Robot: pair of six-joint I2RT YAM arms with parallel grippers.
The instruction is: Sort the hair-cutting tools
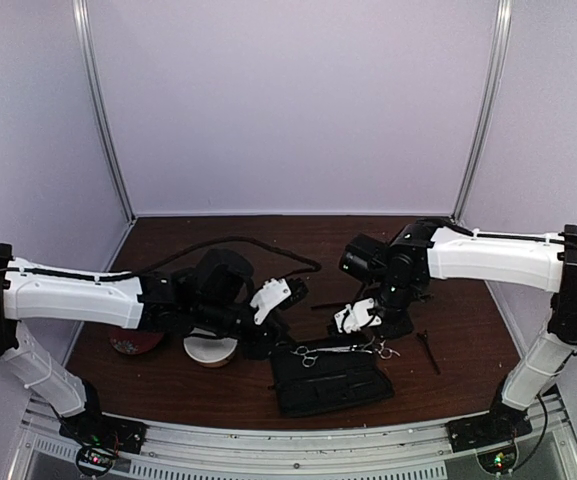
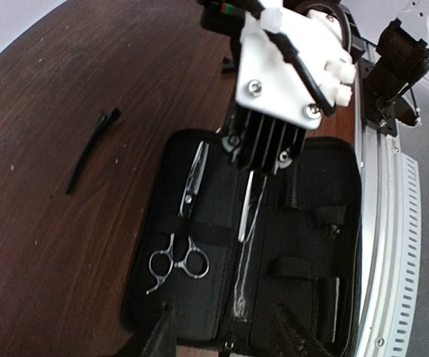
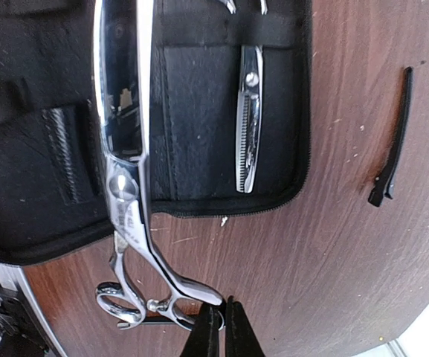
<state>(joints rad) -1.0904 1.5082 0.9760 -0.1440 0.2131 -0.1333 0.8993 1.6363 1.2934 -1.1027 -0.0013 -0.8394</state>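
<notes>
Lilac walls point(image 1: 288, 100), dark wood surface point(image 1: 208, 398), black pouch point(image 1: 333, 385) lying open on it. Thinning scissors point(image 3: 247, 134) sat tucked under an elastic strap inside the pouch, toothed blade showing. Loose scissors point(image 3: 121, 186) had their blades over the pouch lining and their ring handles out past the pouch's zip edge, above bare surface. Right fingers point(image 3: 207, 335) were nearly together, pinching the outer handle by the ring. The contact was in view near the frame bottom, so the grip was probably on, but I could not confirm it. Left fingers point(image 2: 158, 338) were about half open, holding nothing, over one end of the pouch. Black clip point(image 3: 394, 134) lay flat on the surface outside the pouch, on the thinning-scissors side, apart from the zip.

Handling judgement: the scissors were rigid polished steel, fairly light and slippery. Held by one handle they would likely swing, and the blades could open at the pivot. A safer hold would be across both shanks just behind the pivot screw. The tips could snag the pouch straps. The clip was thin, light and hard to get under, so a pinch across its thicker end would suit.
</notes>
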